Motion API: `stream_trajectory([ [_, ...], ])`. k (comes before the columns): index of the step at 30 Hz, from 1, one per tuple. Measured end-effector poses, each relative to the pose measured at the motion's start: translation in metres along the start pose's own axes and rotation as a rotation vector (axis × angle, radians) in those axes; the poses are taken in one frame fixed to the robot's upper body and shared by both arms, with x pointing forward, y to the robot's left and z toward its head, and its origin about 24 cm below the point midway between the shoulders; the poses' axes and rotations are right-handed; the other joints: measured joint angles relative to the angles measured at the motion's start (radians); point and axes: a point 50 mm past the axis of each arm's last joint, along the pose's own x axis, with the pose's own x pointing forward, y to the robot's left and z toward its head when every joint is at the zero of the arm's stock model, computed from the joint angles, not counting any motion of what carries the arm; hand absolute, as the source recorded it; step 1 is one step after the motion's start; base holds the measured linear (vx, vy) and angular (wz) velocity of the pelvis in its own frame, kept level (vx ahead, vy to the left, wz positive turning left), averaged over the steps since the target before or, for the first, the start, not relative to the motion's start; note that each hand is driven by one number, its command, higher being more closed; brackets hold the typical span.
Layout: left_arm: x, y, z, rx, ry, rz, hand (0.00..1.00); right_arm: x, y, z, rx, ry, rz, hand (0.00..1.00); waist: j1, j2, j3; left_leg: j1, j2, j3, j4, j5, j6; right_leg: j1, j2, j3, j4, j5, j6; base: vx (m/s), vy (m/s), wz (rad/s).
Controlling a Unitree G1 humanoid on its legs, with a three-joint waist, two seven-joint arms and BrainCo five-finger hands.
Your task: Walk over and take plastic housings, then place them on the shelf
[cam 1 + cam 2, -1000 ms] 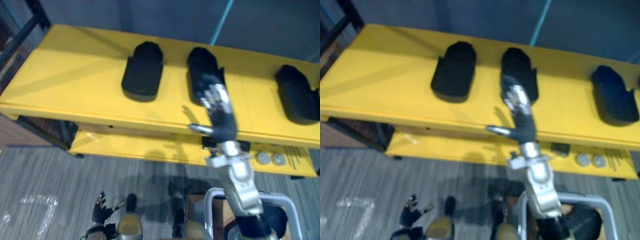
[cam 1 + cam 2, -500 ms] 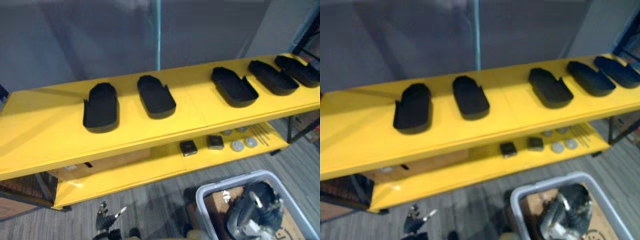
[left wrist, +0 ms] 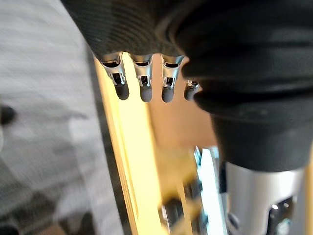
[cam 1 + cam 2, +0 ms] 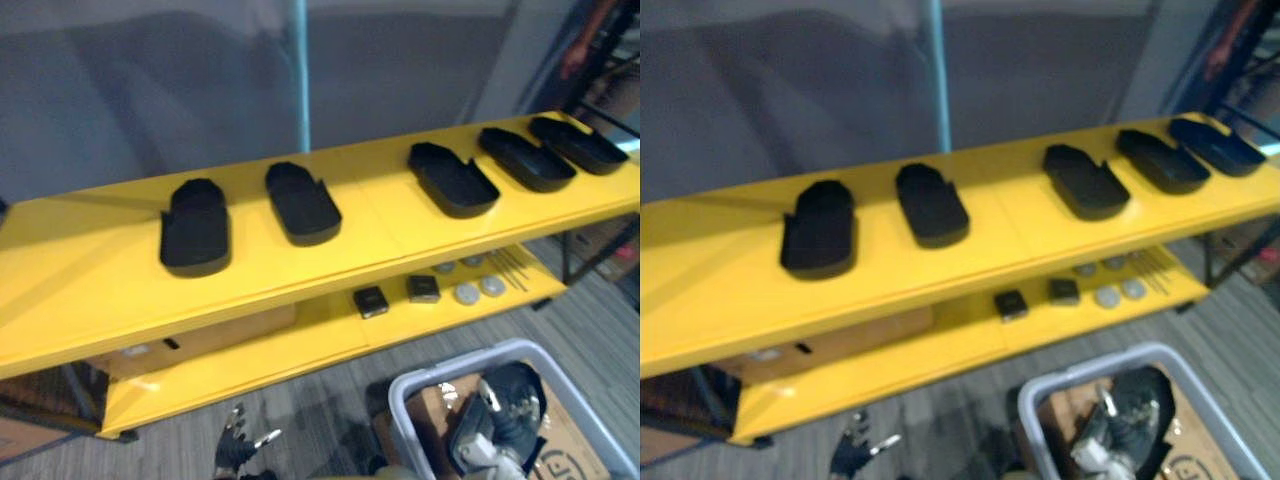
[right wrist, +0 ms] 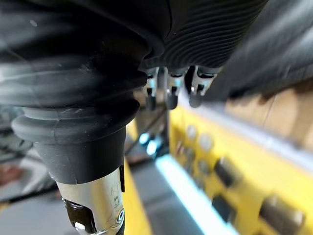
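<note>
Five housings [image 4: 195, 235] sit on shelf [image 4: 90, 275], L hand [image 4: 238, 452] & R hand [image 5: 170, 93] hang slack, empty: best fetch next, set at left end w/ gap.

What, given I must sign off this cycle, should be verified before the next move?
1. Right hand free: ok, fingers relaxed, nothing held.
2. Left hand free: ok, fingers spread, low near the floor.
3. Housings seated: ok, five lie flat on the top shelf, apart from one another.
4. Room for another: ok, bare yellow between the second and third housing and at the shelf's left end.
5. Housings left in the grey bin: cannot tell; the right hand hangs over its contents.
</note>
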Motion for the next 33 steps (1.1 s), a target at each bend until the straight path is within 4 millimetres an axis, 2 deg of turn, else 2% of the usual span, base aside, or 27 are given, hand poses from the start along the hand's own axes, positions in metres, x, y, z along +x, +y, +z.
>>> stream_trajectory([
  [2, 0.01, 0.0, 0.017, 0.008, -0.06, -0.018, 0.0, 0.002, -0.01, 0.008, 0.018, -0.052, -0.036, 0.0, -0.026, 0.003, -0.001, 0.031, 0.012, 0.046, 0.002, -0.011, -0.009, 0.001, 0.02, 0.049, 0.001, 0.01, 0.008, 0.13, -0.013, -0.61],
  [4, 0.017, 0.005, 0.03, -0.019, -0.103, 0.009, 0.0, 0.004, -0.01, 0.014, 0.016, -0.088, -0.021, 0.0, -0.046, 0.001, -0.001, 0.029, 0.023, 0.056, 0.067, -0.05, -0.007, -0.004, 0.032, 0.1, 0.002, 0.014, 0.007, 0.12, -0.002, -0.92],
  [6, 0.017, 0.01, 0.038, -0.071, -0.131, 0.073, 0.0, 0.006, -0.002, 0.017, 0.013, -0.102, 0.04, 0.0, -0.04, -0.01, 0.0, 0.002, 0.037, -0.011, 0.197, -0.115, 0.064, -0.028, 0.051, 0.187, 0.016, 0.023, 0.007, 0.1, -0.04, -1.48],
  [7, 0.016, 0.016, 0.04, -0.09, -0.143, 0.135, 0.0, 0.006, 0.008, 0.018, 0.01, -0.108, 0.106, 0.0, -0.028, -0.013, 0.0, -0.048, 0.045, -0.097, 0.342, -0.159, 0.129, -0.048, 0.065, 0.233, 0.043, 0.027, 0.0, 0.04, -0.059, -1.8],
  [8, 0.013, 0.023, 0.043, -0.132, -0.151, 0.202, 0.0, 0.008, 0.017, 0.02, 0.001, -0.115, 0.171, 0.0, -0.012, -0.022, 0.015, -0.098, 0.039, -0.204, 0.487, -0.224, 0.171, -0.056, 0.08, 0.286, 0.057, 0.023, -0.007, 0.02, -0.014, -1.84],
  [9, 0.011, 0.021, 0.043, -0.154, -0.153, 0.219, 0.0, 0.01, 0.021, 0.022, -0.007, -0.124, 0.202, 0.0, -0.004, -0.004, 0.021, -0.104, 0.035, -0.266, 0.527, -0.268, 0.169, -0.056, 0.095, 0.321, 0.057, 0.02, -0.011, -0.07, 0.159, -1.93],
  [10, 0.006, 0.016, 0.043, -0.193, -0.155, 0.242, 0.0, 0.015, 0.026, 0.027, -0.024, -0.143, 0.25, 0.0, 0.015, 0.043, 0.026, -0.106, 0.033, -0.35, 0.553, -0.324, 0.171, -0.066, 0.144, 0.366, 0.062, 0.021, -0.009, -0.09, 0.225, -1.4],
  [12, 0.004, 0.014, 0.042, -0.213, -0.153, 0.275, 0.0, 0.014, 0.033, 0.03, -0.019, -0.155, 0.287, 0.0, 0.016, 0.063, 0.021, -0.088, 0.04, -0.36, 0.518, -0.357, 0.133, -0.104, 0.163, 0.367, 0.071, 0.023, -0.006, -0.15, 0.208, -0.81],
  [14, 0.007, 0.014, 0.052, -0.226, -0.196, 0.283, 0.0, 0.008, 0.042, 0.031, -0.001, -0.158, 0.323, 0.0, 0.017, 0.055, 0.03, -0.091, 0.028, -0.33, 0.462, -0.365, 0.119, -0.146, 0.131, 0.326, 0.076, 0.028, -0.001, -0.17, 0.116, 0.01],
  [15, 0.008, 0.016, 0.059, -0.239, -0.242, 0.303, 0.0, 0.005, 0.052, 0.03, 0.003, -0.16, 0.364, 0.0, 0.034, 0.031, 0.059, -0.093, 0.02, -0.308, 0.431, -0.362, 0.084, -0.173, 0.108, 0.289, 0.082, 0.048, 0.023, -0.17, 0.076, 0.04],
  [16, 0.008, 0.016, 0.061, -0.242, -0.253, 0.307, 0.0, 0.005, 0.054, 0.03, 0.003, -0.161, 0.372, 0.0, 0.043, 0.02, 0.073, -0.094, 0.015, -0.305, 0.43, -0.361, 0.082, -0.176, 0.102, 0.287, 0.079, 0.058, 0.032, -0.19, 0.073, -0.1],
  [18, 0.007, 0.018, 0.062, -0.253, -0.27, 0.327, 0.0, 0.005, 0.065, 0.033, 0.019, -0.173, 0.405, 0.0, 0.063, 0.02, 0.098, -0.119, 0.006, -0.304, 0.434, -0.358, 0.076, -0.182, 0.086, 0.275, 0.061, 0.077, 0.03, -0.1, 0.03, 0.02],
  [19, 0.006, 0.02, 0.063, -0.274, -0.281, 0.347, 0.0, 0.007, 0.072, 0.035, 0.031, -0.186, 0.423, 0.0, 0.065, 0.004, 0.105, -0.136, -0.002, -0.312, 0.436, -0.354, 0.069, -0.192, 0.071, 0.25, 0.053, 0.087, 0.034, -0.07, 0.01, 0.23],
  [23, 0.003, 0.027, 0.08, -0.317, -0.379, 0.411, 0.0, 0.015, 0.102, 0.051, 0.054, -0.265, 0.489, 0.0, 0.092, 0.009, 0.169, -0.182, -0.013, -0.329, 0.451, -0.345, 0.053, -0.193, 0.044, 0.221, -0.008, 0.137, 0.035, -0.07, 0.03, 0.12],
  [25, 0.006, 0.029, 0.093, -0.335, -0.449, 0.42, 0.0, 0.021, 0.111, 0.059, 0.076, -0.302, 0.486, 0.0, 0.092, 0.013, 0.198, -0.209, -0.016, -0.361, 0.478, -0.345, 0.052, -0.193, 0.037, 0.185, -0.011, 0.142, 0.04, -0.05, 0.008, 0.35],
  [28, 0.006, 0.03, 0.106, -0.349, -0.517, 0.41, 0.0, 0.026, 0.125, 0.072, 0.115, -0.35, 0.488, 0.0, 0.099, 0.014, 0.227, -0.219, -0.005, -0.377, 0.522, -0.365, 0.041, -0.192, 0.051, 0.177, 0.015, 0.149, 0.053, -0.03, 0.015, 0.07],
  [30, 0.004, 0.026, 0.108, -0.366, -0.526, 0.397, 0.0, 0.025, 0.122, 0.069, 0.116, -0.338, 0.463, 0.0, 0.102, 0.023, 0.237, -0.219, 0.012, -0.375, 0.586, -0.407, 0.04, -0.189, 0.074, 0.178, 0.046, 0.149, 0.054, -0.03, 0.089, -0.36],
  [32, 0.001, 0.024, 0.109, -0.368, -0.529, 0.376, 0.0, 0.019, 0.104, 0.056, 0.109, -0.285, 0.399, 0.0, 0.099, 0.03, 0.251, -0.212, 0.033, -0.358, 0.667, -0.462, 0.043, -0.19, 0.109, 0.189, 0.096, 0.149, 0.054, -0.08, 0.115, -0.63],
  [33, 0.0, 0.025, 0.109, -0.359, -0.531, 0.373, 0.0, 0.011, 0.089, 0.045, 0.096, -0.241, 0.359, 0.0, 0.099, 0.018, 0.261, -0.199, 0.037, -0.327, 0.702, -0.485, 0.053, -0.192, 0.116, 0.189, 0.12, 0.149, 0.054, -0.16, 0.097, -0.86],
])
